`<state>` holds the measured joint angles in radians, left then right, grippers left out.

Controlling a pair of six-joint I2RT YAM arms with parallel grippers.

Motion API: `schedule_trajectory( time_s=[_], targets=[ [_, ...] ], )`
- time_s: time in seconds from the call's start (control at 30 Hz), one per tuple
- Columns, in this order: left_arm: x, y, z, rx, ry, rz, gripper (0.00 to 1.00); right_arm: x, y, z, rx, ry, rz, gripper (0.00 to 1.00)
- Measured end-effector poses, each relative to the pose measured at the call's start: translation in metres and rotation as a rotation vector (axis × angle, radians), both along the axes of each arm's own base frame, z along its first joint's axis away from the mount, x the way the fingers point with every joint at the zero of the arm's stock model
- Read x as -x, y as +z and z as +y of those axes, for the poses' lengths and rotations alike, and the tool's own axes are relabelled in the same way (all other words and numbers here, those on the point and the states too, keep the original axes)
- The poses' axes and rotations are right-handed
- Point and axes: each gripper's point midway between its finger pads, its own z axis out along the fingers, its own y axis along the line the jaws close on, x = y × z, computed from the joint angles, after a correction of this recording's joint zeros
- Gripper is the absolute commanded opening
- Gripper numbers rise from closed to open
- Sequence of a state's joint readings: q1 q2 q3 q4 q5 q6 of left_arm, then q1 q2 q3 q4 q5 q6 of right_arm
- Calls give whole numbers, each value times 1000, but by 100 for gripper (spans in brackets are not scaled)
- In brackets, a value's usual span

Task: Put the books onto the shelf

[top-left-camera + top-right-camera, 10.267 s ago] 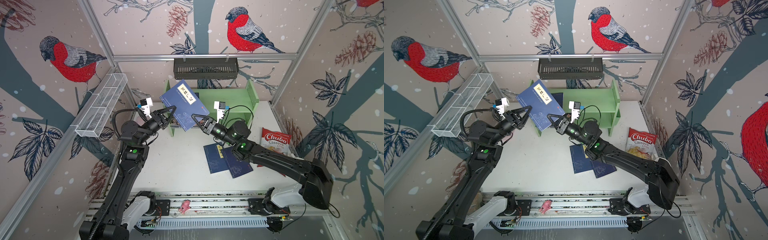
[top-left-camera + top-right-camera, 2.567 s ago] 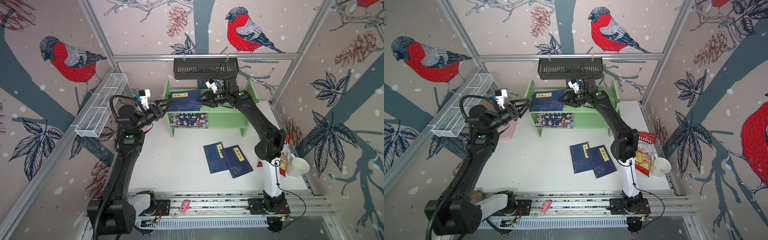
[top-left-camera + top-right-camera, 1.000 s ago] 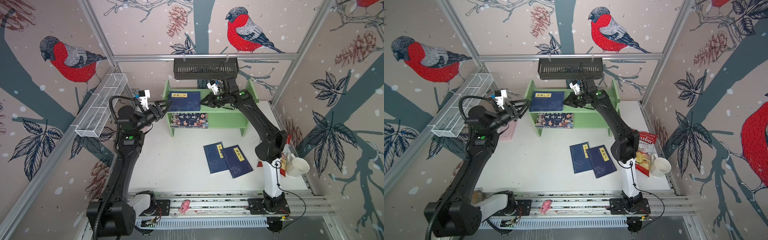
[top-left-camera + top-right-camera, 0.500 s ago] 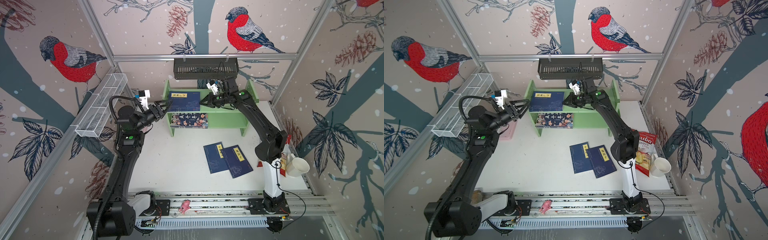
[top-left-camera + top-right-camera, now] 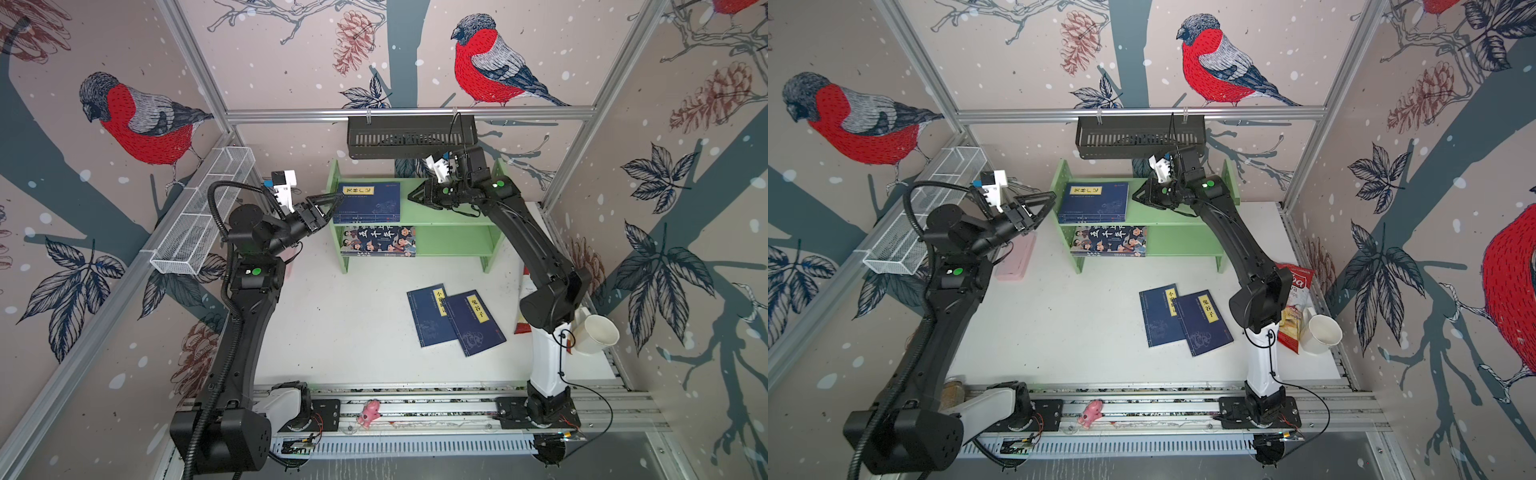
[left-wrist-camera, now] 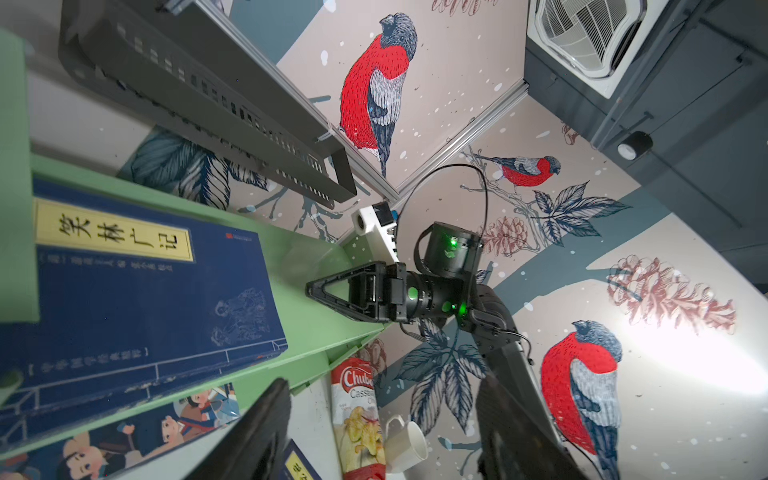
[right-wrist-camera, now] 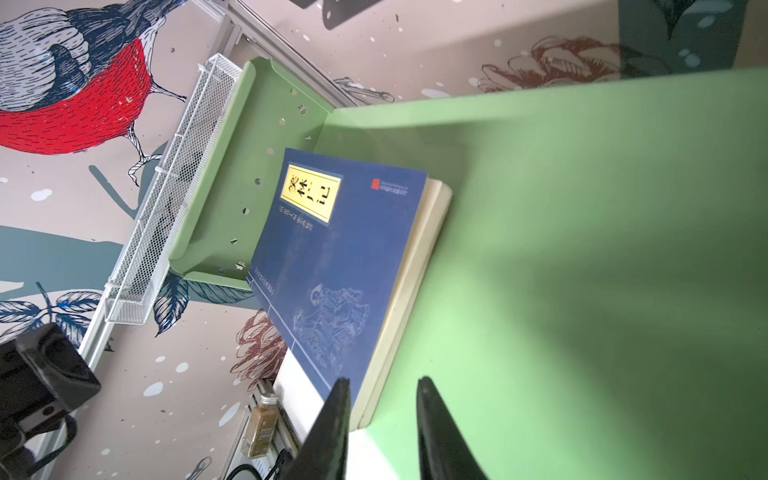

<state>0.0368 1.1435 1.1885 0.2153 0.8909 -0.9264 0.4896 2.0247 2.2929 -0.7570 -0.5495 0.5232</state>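
The light green shelf stands at the back of the table. A stack of navy books lies flat on its top tier, and a colourful cartoon book lies on the lower tier. Two more navy books lie overlapping on the table. My right gripper hovers over the top tier at the stack's right edge. In the right wrist view its fingers stand slightly apart, gripper open, beside the top book's page edge. My left gripper is open and empty at the shelf's left end.
A black slotted basket hangs just above the shelf and my right wrist. A white wire-mesh tray runs along the left wall. A pink case lies left of the shelf. A chips bag and white mug sit at the right edge.
My right gripper's jaws have parted from shut, drawing away from the stack's right edge on the upper tier. Both arms have moved over the last second.
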Motion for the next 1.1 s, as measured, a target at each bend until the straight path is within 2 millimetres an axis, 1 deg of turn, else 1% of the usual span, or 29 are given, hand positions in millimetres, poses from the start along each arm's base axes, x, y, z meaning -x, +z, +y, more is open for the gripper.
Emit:
schedule_trajectory(
  time_s=[0.07, 0.13, 0.17, 0.23, 0.3, 0.37, 0.43, 0.5, 0.53, 0.57, 0.6, 0.67, 0.7, 0.73, 0.8, 0.83, 0.87, 0.93, 1.03, 1.1],
  targets=[
    [3, 8, 2, -59, 27, -50, 72, 13, 13, -1, 26, -12, -55, 35],
    [7, 7, 3, -116, 46, -72, 73, 33, 25, -2, 62, -30, -118, 40],
    [10, 1, 3, -141, 47, -66, 74, 46, 29, 0, 80, -33, -144, 42],
    [14, -15, 3, -184, 45, -30, 76, 78, 36, 5, 115, -29, -209, 43],
    [18, -37, 3, -212, 36, 31, 78, 113, 33, 9, 148, -13, -261, 44],
    [23, -62, 1, -221, 12, 103, 79, 149, 21, 10, 178, -3, -292, 47],
    [31, -93, -2, -214, -25, 197, 80, 191, 3, 7, 213, 12, -323, 48],
    [41, -116, -7, -206, -59, 266, 85, 223, -13, 4, 205, 28, -326, 50],
    [47, -125, -10, -205, -73, 285, 86, 237, -25, -2, 203, 22, -317, 52],
    [51, -131, -13, -205, -85, 298, 86, 244, -35, -7, 206, 10, -310, 53],
    [56, -139, -17, -209, -99, 313, 86, 252, -50, -11, 209, -3, -295, 53],
    [65, -152, -25, -218, -124, 332, 86, 259, -86, -19, 245, -37, -247, 57],
    [70, -159, -30, -224, -141, 341, 86, 261, -110, -25, 277, -59, -211, 61],
    [75, -166, -35, -230, -156, 349, 86, 261, -134, -35, 310, -96, -169, 65],
    [81, -180, -43, -238, -182, 364, 86, 257, -165, -56, 351, -188, -112, 71],
    [83, -188, -45, -240, -188, 380, 86, 253, -179, -69, 363, -241, -86, 72],
    [84, -195, -47, -245, -186, 390, 86, 249, -188, -80, 364, -286, -66, 72],
    [86, -205, -51, -252, -196, 406, 86, 235, -205, -111, 356, -413, -23, 74],
    [89, -210, -56, -252, -209, 414, 86, 212, -224, -163, 331, -604, 29, 75],
    [90, -211, -59, -254, -219, 404, 86, 203, -235, -195, 294, -709, 76, 75]
  ],
)
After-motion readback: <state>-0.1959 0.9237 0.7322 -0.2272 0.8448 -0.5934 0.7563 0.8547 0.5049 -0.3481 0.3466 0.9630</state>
